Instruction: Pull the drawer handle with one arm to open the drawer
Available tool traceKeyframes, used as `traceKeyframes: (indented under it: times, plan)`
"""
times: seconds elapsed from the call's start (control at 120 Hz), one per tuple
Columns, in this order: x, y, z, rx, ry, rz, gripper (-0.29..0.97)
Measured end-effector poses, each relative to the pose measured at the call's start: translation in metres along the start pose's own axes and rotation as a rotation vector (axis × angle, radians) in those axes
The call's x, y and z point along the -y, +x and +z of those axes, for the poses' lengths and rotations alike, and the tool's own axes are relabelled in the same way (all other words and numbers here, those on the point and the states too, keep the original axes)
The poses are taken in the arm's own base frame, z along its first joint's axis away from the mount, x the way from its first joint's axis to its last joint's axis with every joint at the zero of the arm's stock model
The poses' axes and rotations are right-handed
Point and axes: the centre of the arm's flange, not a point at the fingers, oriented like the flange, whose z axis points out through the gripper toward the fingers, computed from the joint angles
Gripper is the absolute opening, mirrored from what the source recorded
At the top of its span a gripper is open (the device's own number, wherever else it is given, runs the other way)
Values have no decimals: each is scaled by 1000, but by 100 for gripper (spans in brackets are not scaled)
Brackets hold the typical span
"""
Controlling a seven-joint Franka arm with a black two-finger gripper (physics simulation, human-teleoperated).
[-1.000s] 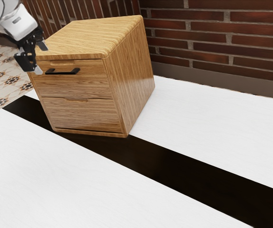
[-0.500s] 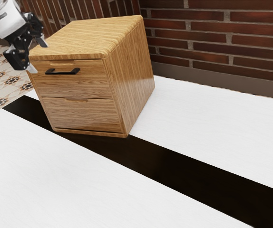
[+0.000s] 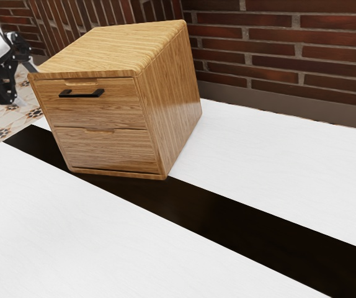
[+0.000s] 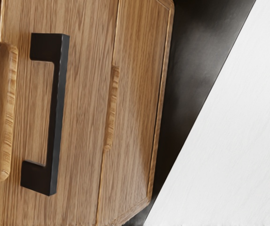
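Wooden cabinet [image 3: 165, 93] stands on the white table [image 3: 277, 155], its top drawer [image 3: 97, 108] shut, black handle [image 3: 81, 93] across its front. The hand [image 3: 7, 98] hangs clear at the exterior view's left, fingers apart, holding nothing.

The cabinet [image 3: 128, 74] sits upper left on the table [image 3: 277, 155], handle [image 3: 81, 93] on its upper drawer [image 3: 97, 108], the hand [image 3: 1, 93] apart at the exterior view's left edge.

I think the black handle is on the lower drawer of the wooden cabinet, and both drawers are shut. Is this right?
Not quite. The black handle is on the upper drawer, not the lower drawer, of the wooden cabinet. The exterior view shows this. Both drawers do look shut.
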Motion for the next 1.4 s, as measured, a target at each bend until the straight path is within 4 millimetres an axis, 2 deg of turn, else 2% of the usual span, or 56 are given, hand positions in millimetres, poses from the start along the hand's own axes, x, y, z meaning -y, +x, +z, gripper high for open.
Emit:
traceKeyframes:
  times: [0.267,0.467,0.6,0.717,1.058,1.242,1.4]
  plan:
    - [6,5,16,11,5,16,68]
    - [6,-18,19,29,9,-16,68]
    - [9,-26,23,39,23,-27,68]
    - [14,-10,26,30,40,-4,68]
    - [20,31,72,37,-3,55,68]
    - [19,46,78,32,-8,80,68]
    - [19,46,80,35,-11,82,68]
